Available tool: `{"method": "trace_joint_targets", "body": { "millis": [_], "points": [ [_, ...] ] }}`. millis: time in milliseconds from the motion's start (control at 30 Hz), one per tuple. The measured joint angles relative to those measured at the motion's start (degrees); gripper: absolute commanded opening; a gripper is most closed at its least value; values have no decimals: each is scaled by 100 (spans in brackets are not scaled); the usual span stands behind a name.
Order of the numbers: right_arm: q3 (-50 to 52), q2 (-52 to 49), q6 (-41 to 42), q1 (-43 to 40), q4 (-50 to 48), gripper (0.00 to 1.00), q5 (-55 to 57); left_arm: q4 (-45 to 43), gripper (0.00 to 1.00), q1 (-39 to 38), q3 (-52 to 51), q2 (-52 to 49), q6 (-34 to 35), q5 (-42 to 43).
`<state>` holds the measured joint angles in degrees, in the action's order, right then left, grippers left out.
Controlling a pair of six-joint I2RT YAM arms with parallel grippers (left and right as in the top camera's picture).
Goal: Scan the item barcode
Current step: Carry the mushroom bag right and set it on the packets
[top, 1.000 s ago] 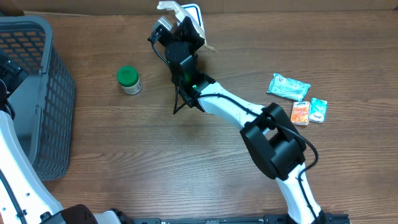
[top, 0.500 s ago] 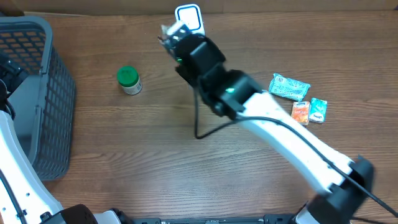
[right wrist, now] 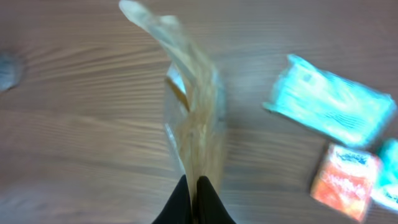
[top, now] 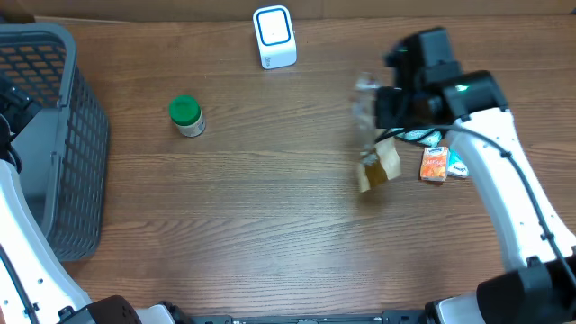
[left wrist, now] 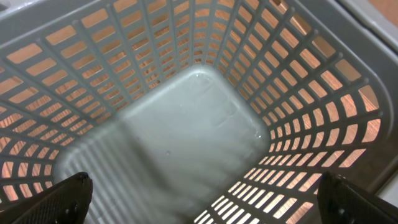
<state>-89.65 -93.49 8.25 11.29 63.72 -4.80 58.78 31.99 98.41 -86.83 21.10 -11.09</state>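
Slippage is the main worry: the right gripper (right wrist: pixel 191 186) has its fingers shut tight on just one thin edge of a beige, partly clear bag (right wrist: pixel 194 124). The bag hangs loose and blurred, so a quick swing could pull it free or turn its barcode, which I cannot make out, away from the scanner (top: pixel 274 36). The bag dangles over the table near the teal packet (right wrist: pixel 329 106) and the orange packet (right wrist: pixel 345 177), well apart from the scanner at the far edge. The right arm stretches up the table's right side, wrist bent leftward toward the middle. The left gripper (left wrist: pixel 214 205) hovers over the grey basket (left wrist: pixel 292 68), fingers spread wide, holding nothing.
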Motion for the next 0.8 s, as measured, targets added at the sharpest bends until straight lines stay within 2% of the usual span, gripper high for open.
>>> {"method": "trace_joint_targets", "body": {
  "millis": [267, 333, 367, 433, 467, 567, 800],
  "points": [
    [1602, -24, 256, -2087, -1123, 5, -787, -2, 100, 0, 0, 0, 0, 0],
    [1777, -28, 291, -2374, -1224, 26, -953, -4, 100, 0, 0, 0, 0, -2],
    [1851, -28, 319, -2509, -1244, 47, -1040, -2, 100, 0, 0, 0, 0, 0],
    [1928, -31, 352, -2811, -1248, 68, -1198, -4, 100, 0, 0, 0, 0, 0],
    [1932, -31, 374, -2966, -1261, 75, -1276, -4, 100, 0, 0, 0, 0, 0],
    [1932, -31, 348, -3139, -1248, 86, -1355, -2, 100, 0, 0, 0, 0, 0],
    [1788, -31, 393, -3217, -592, 93, -1491, -4, 100, 0, 0, 0, 0, 0]
  ]
}}
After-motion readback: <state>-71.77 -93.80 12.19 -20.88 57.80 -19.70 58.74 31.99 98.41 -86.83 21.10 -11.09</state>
